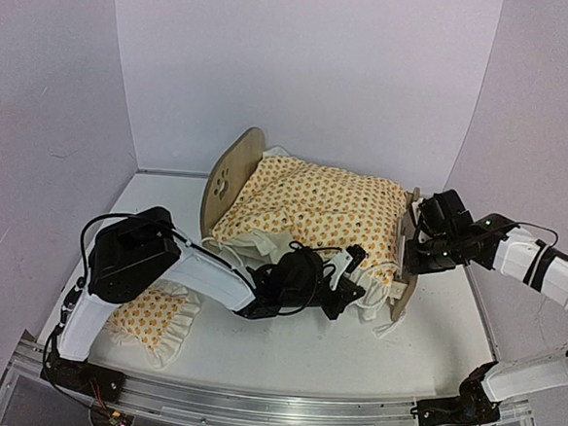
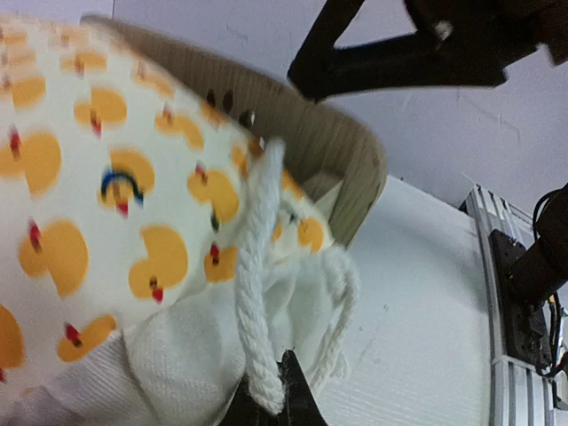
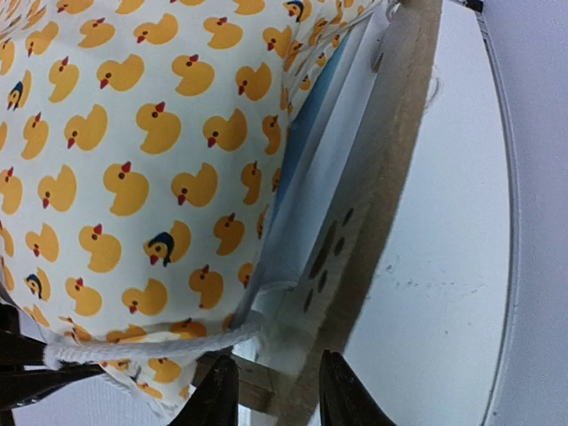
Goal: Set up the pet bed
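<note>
left claw [image 2: 275, 398] is clenching the white cord, pet bed [image 1: 230, 175] sitting just beyond it. right claw [image 3: 277, 390] is straddling the footboard [image 3: 390, 169], grip unclear; if loose, any left tug is risking tipping the bed.

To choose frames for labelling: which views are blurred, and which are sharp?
Left wrist: duck-print blanket smeared, only the white cord fairly crisp. Right wrist: ducks and footboard fairly sharp. Top external: sharp, even light, soft shadows on the table.

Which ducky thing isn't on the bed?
The small ruffled pillow, lying on the table at the near left; the big blanket covers the pet bed.
</note>
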Available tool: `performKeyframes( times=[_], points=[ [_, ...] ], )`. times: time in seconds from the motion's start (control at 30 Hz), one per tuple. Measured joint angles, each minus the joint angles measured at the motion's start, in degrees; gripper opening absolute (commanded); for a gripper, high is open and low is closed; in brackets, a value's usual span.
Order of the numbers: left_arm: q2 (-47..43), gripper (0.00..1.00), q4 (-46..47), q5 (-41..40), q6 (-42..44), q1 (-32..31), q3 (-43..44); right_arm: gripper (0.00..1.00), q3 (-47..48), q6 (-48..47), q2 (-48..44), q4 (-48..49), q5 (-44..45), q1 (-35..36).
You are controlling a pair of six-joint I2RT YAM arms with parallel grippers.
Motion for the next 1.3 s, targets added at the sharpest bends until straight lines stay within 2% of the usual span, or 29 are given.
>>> performKeyframes(
  times=[0.1, 0.23, 0.33, 0.37, 0.47, 0.57, 0.7, 1.0, 1.1, 1.23, 1.3],
  points=[
    [-4.22, 0.0, -2.38, -1.44, 3.1, -0.76, 0.66, 0.53, 3.41, 2.4, -0.94, -4.87, 0.37, -0.24],
    [-6.01, 0.0, -3.28, -1.6, 7.15, -1.31, 7.45, 0.77, 4.96, 5.11, -3.37, -7.93, -0.07, -0.39],
    [-5.9, 0.0, -3.41, -0.98, 9.81, -1.49, 11.87, 0.82, 4.87, 5.92, -3.93, -9.55, -0.98, -2.25],
    [-5.53, 0.0, -3.41, -0.81, 10.56, -1.49, 13.38, 0.8, 4.63, 5.81, -3.78, -9.38, -1.62, -3.58],
    [-2.91, 0.0, -3.34, -0.57, 12.35, -1.46, 18.53, 0.65, 3.02, 5.11, -2.25, -7.67, -5.79, -9.94],
    [0.33, 0.0, -3.45, -0.68, 14.34, -1.46, 22.01, 0.57, 2.75, 4.46, 1.53, -6.25, -7.78, -12.52],
    [3.26, 0.0, -5.38, -0.79, 17.14, -1.46, 22.86, 0.56, 2.86, 3.54, 2.19, -4.39, -8.85, -12.46],
    [7.23, 0.0, -7.17, -1.68, 20.92, -1.22, 26.69, 0.67, 1.99, 3.17, 0.68, -4.44, -12.11, -12.46],
    [9.6, 0.01, -7.34, -2.75, 22.51, -1.07, 31.21, 0.62, 2.03, 2.49, 0.09, -4.57, -13.35, -12.46],
    [12.87, 0.05, -7.72, -3.43, 25.07, -0.79, 35.47, 0.5, 2.12, 2.14, 2.64, -4.39, -13.77, -12.61],
    [13.53, 0.06, -8.11, -3.69, 25.66, -0.48, 35.6, 0.4, 1.95, 2.47, 3.74, -3.61, -14.29, -12.5]
  ],
)
